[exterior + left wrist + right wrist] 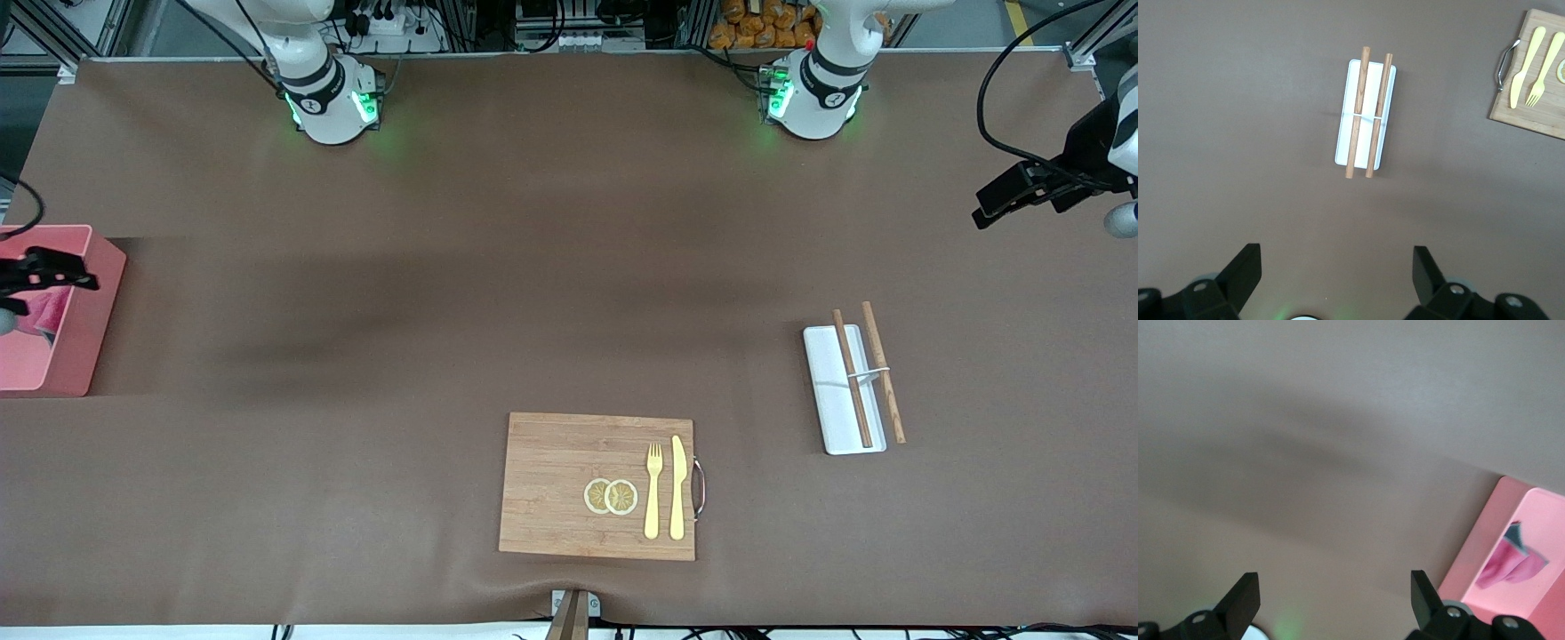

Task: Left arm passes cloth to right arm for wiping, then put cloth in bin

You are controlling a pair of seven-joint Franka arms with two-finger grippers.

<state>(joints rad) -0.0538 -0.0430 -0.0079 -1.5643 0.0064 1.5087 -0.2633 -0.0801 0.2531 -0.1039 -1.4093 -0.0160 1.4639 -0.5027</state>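
Observation:
The magenta-red cloth [46, 313] lies inside the pink bin [89, 320] at the right arm's end of the table. In the right wrist view the cloth [1511, 561] shows crumpled in the bin [1478, 543], with a dark corner. My right gripper [78, 276] is open and empty in the air over the bin's edge; its own view [1335, 600] shows the fingers wide apart over bare table beside the bin. My left gripper [991, 206] is open and empty, high over the left arm's end of the table; its own view [1336, 273] shows the fingers spread.
A white tray [831, 404] bearing two wooden chopsticks [853, 378] lies toward the left arm's end; it also shows in the left wrist view [1365, 137]. A wooden cutting board [551, 484] with a fork, knife and lemon slices sits near the front edge.

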